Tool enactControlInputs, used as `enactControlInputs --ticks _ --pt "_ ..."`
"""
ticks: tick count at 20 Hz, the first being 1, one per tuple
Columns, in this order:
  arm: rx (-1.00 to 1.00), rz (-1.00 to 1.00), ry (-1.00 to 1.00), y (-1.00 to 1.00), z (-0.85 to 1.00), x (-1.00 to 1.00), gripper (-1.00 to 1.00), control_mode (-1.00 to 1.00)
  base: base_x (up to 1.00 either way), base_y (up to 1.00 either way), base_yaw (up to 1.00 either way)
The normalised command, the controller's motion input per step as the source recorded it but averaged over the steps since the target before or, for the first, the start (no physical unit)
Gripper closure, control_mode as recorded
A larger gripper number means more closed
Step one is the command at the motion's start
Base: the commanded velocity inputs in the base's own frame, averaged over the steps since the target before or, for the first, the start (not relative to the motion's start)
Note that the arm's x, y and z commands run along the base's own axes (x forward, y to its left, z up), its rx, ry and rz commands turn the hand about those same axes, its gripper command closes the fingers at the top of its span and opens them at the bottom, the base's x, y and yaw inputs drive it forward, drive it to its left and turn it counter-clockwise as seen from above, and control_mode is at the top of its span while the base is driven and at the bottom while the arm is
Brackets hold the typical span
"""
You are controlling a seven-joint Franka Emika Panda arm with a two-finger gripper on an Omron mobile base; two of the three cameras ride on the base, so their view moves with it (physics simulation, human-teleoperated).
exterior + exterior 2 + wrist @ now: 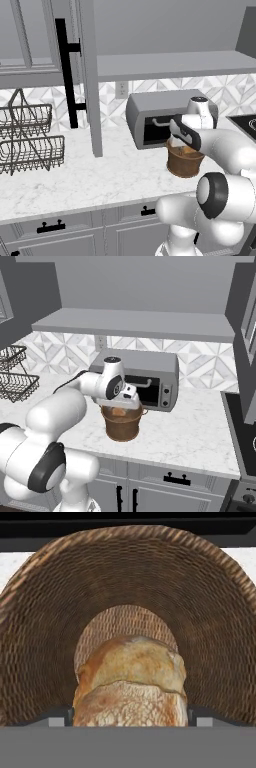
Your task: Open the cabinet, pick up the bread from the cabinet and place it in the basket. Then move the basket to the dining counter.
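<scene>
The cabinet [92, 75] stands open: its door edge and long black handle run down the upper left of the left base view, and the grey shelf behind it is bare. The basket [121, 426] sits on the marble bench [90, 180] at centre right of that view, just in front of a grey microwave [150, 378]. The hand hangs directly over the basket's mouth in both base views.

In the hand view the bread [131, 684] fills the lower middle of the frame, inside the woven wall of the basket and between the two dark tips at the bottom edge. The fingers [59, 716] stand wide on either side of the loaf. Whether they press its sides or have just let go cannot be told from these pictures, nor whether the bun rests on the basket floor.

By this reckoning the opening and the fetching are done, and the placing is at or near its end. Left to do: draw the hand clear, take hold of the basket and carry it to the dining counter.
</scene>
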Motion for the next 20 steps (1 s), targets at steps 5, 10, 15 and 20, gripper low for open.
enactControlInputs --ticks 5,10,15,20 --pt "0.0 0.0 0.0 0.06 -0.02 0.0 -1.0 -1.0 0.0 0.0 0.0" --pt "0.0 0.0 0.0 0.0 0.0 0.0 -1.0 -1.0 0.0 0.0 0.0" --pt "0.0 0.0 0.0 0.0 0.0 0.0 -1.0 -1.0 0.0 0.0 0.0" --pt "0.0 -0.01 -0.02 0.0 0.03 -0.1 -1.0 -1.0 0.0 0.0 0.0"
